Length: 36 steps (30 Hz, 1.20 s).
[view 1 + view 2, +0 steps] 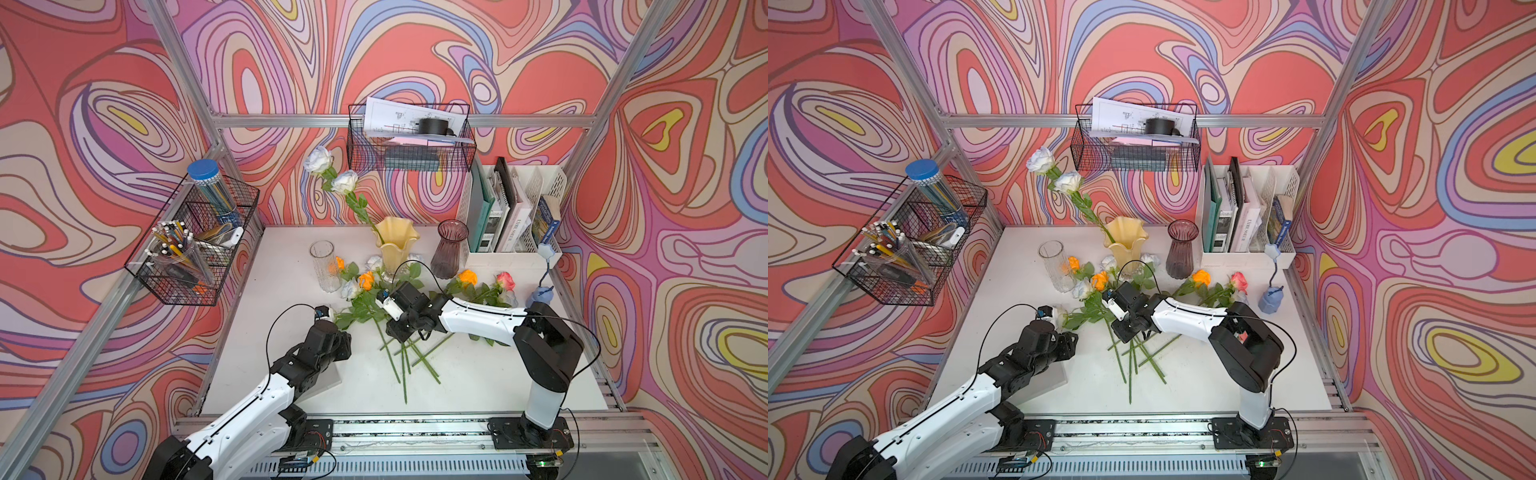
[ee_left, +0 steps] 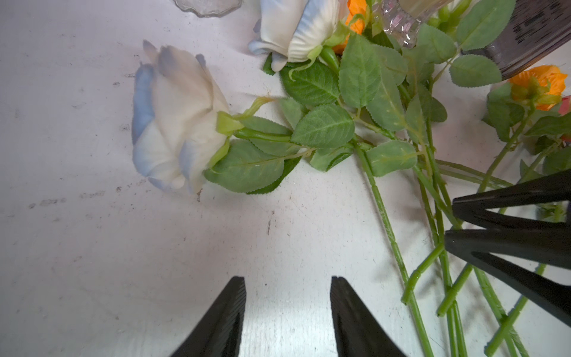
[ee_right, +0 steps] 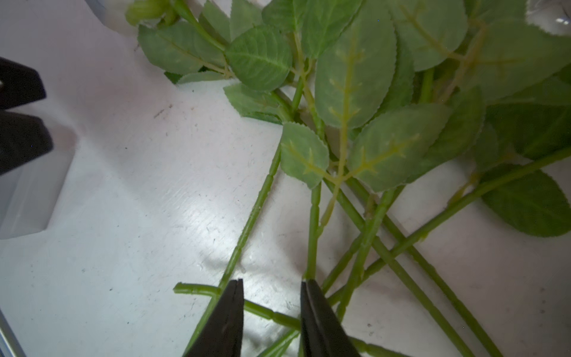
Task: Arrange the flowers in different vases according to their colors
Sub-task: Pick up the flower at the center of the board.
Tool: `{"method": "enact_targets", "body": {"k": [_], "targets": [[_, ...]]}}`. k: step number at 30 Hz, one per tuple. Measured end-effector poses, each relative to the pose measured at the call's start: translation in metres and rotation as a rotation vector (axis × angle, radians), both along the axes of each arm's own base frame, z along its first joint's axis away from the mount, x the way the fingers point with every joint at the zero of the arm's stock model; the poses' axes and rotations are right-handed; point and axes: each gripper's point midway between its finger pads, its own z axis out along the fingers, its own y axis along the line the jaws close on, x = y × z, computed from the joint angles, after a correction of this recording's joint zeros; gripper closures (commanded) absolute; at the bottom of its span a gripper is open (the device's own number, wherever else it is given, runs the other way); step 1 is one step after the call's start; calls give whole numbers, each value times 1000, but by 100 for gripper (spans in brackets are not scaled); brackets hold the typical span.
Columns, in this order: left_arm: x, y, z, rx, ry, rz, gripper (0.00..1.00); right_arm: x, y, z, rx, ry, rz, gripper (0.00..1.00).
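Loosely, jointed green stems (image 3: 312, 231) — right pincer (image 3: 271, 281) spread astride them, left pincer (image 2: 287, 278) spread, serrated leaves (image 3: 259, 57)

Three vases (image 1: 451, 249) in all. Two white roses (image 1: 319, 160) stand in the yellow vase (image 1: 395, 245). On the surface (image 1: 478, 374) lie three orange roses (image 1: 468, 277), two pink roses (image 1: 505, 280) and at least four white-blue roses (image 1: 349, 289).

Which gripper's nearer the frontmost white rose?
Left. The left gripper sits just short of the rose, over bare table; the right gripper is beyond its leaves, down at the stems.
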Motion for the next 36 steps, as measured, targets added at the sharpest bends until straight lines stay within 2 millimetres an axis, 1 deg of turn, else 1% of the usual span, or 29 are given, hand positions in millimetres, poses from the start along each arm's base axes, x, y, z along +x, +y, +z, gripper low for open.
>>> {"method": "enact_targets", "body": {"k": [7,14,27,31,33,36], "targets": [[0,0,0,0,0,0,49,6,3,-5,-18,-1,-5,72],[0,0,0,0,-1,0,49,11,2,-9,-39,-16,-11,72],[0,0,0,-1,-2,1,49,14,-8,-10,-90,-42,-23,70],[0,0,0,-1,-2,1,49,11,-16,-12,-113,-42,-29,66],[0,0,0,-1,-2,1,49,9,-19,-8,-119,-42,-30,66],[0,0,0,-1,-2,1,49,9,-18,-6,-115,-48,-27,71]]}}
